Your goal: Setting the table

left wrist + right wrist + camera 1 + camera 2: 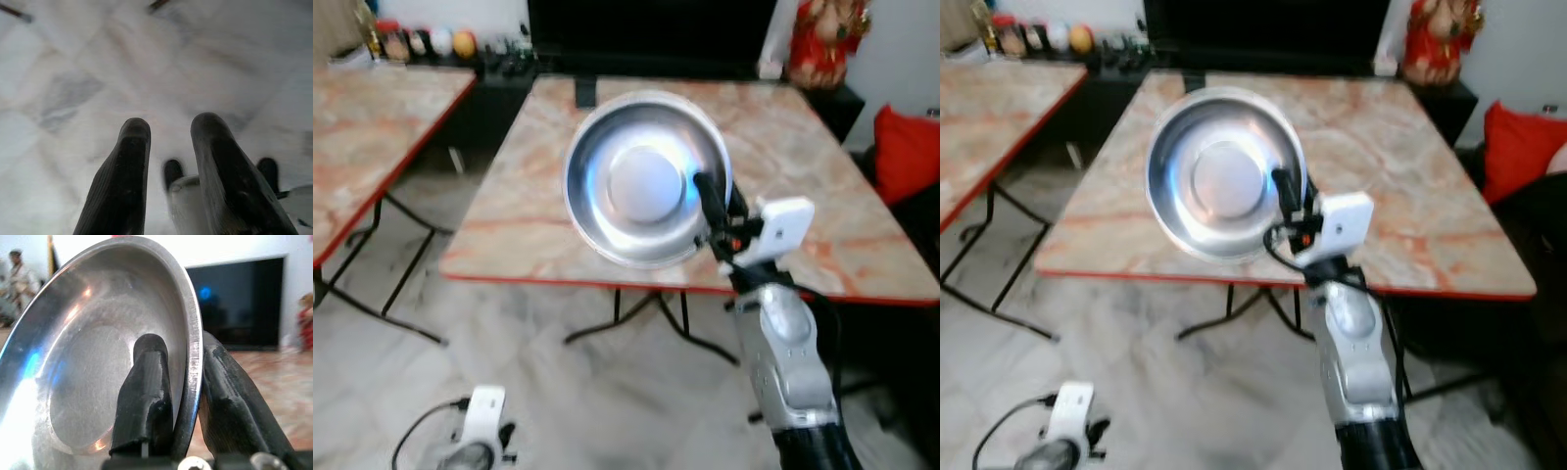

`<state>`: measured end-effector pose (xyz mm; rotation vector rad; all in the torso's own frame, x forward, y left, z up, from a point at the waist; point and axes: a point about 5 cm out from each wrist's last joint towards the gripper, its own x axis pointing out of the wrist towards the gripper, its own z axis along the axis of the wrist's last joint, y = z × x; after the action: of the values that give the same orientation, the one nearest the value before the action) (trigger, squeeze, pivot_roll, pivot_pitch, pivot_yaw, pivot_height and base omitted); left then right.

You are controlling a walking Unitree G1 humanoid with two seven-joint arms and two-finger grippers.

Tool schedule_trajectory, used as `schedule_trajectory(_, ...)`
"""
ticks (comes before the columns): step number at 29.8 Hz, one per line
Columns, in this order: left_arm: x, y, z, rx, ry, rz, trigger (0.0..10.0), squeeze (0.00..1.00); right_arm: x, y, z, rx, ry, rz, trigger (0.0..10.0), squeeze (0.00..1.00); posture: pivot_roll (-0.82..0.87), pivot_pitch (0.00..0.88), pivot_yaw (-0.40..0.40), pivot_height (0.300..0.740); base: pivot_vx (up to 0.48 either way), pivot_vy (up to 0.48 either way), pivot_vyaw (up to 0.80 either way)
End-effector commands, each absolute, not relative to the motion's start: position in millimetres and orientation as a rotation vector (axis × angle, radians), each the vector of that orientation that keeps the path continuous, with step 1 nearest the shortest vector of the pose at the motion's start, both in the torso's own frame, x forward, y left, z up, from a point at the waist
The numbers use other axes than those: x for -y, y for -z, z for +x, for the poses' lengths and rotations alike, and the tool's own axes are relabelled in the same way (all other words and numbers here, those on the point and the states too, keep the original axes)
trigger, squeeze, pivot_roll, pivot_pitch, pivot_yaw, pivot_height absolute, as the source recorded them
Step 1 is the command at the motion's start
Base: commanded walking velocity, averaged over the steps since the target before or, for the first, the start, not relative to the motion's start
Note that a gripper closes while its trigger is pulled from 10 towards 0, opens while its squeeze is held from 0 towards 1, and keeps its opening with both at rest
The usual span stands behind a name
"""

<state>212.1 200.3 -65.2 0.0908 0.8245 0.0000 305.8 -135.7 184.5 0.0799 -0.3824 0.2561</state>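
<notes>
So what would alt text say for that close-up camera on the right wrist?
The right gripper pinches the rim of a shiny steel bowl, one black finger inside and one behind. Beyond it are a dark screen against a white wall and a stretch of marbled table.

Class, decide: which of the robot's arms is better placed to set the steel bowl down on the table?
The right. Its right gripper already pinches the steel bowl by the rim above the table; the left gripper hangs low over the floor.
</notes>
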Motion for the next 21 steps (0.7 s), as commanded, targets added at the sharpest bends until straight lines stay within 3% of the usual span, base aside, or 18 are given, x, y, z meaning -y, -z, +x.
schedule_trajectory(1,-209.6,65.2,209.4,-0.836,-0.008,0.116,10.0,0.0,126.4,-192.4,304.7,0.419,-0.286,0.09,10.0,0.0,-0.01,0.0,-0.018,0.74,0.0,0.0,0.0)
schedule_trajectory(21,-207.7,63.7,213.1,-0.832,-0.009,0.093,10.0,0.0,128.7,-191.9,305.9,0.412,-0.266,0.085,10.0,0.0,-0.01,0.0,-0.017,0.74,0.0,0.0,0.0)
